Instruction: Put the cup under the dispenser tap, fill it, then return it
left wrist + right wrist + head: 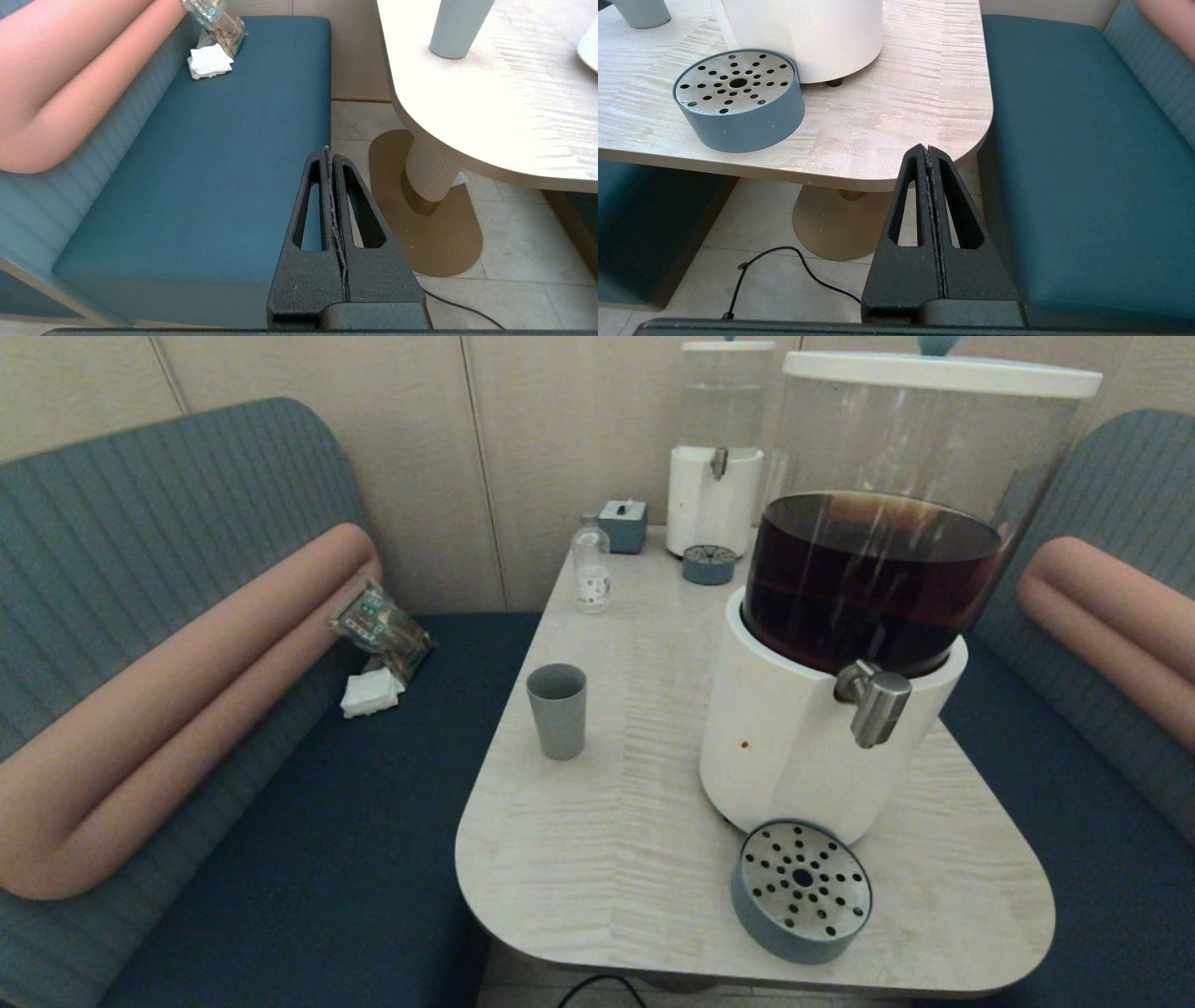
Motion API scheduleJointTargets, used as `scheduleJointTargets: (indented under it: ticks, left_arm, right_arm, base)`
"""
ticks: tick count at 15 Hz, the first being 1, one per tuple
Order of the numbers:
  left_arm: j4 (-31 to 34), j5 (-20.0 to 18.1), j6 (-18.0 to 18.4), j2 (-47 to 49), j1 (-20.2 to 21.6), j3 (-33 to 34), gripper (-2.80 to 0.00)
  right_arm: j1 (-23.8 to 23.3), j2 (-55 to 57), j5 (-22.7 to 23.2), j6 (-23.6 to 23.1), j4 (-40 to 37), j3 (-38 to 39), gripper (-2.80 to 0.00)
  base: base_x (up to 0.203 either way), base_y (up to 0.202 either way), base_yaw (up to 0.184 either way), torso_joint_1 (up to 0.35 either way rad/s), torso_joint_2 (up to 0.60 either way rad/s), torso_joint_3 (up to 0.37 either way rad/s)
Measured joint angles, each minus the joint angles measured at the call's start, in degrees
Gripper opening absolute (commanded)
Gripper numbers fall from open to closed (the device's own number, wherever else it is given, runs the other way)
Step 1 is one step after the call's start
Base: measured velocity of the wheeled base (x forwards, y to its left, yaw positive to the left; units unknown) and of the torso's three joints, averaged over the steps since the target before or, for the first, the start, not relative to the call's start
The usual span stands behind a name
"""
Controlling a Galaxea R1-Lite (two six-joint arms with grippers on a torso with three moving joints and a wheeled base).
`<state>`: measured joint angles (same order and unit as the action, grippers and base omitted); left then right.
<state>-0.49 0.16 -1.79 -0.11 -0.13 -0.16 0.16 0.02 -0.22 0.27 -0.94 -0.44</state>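
Left gripper [330,154] hangs low beside the table [635,840], off its edge, above the left bench [210,177] and floor; its fingers are pressed together, holding nothing. Right gripper [928,151] hangs low at the table's near right corner, between table edge and right bench [1087,163]; its fingers are likewise closed on nothing. Neither arm appears in the head view.

One cup [557,710] stands upright on the table's left side, well apart from the large dispenser [822,709] and clear of both grippers. One tap [876,702] projects from that dispenser's white base; nothing stands beneath it.

Count: two dispensers, the large one holding dark liquid and a smaller one [715,457] at the far end. Two drip trays: one [801,890] touching the large dispenser's base at the front, one [709,564] before the smaller. One bottle [591,563]. One small box [623,525]. One packet [381,627] and one white wad [372,692] on the left bench.
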Motion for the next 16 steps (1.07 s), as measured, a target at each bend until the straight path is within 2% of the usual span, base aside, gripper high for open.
scheduleJointTargets:
  ticks: [16]
  left_arm:
    - [0.19, 0.96, -0.40, 0.01, 0.00, 0.06, -2.80]
  right_arm:
    - [0.00, 0.00, 0.04, 0.00, 0.00, 0.00, -2.80]
  base:
    - [0.000, 0.000, 0.000, 0.000, 0.00, 0.000]
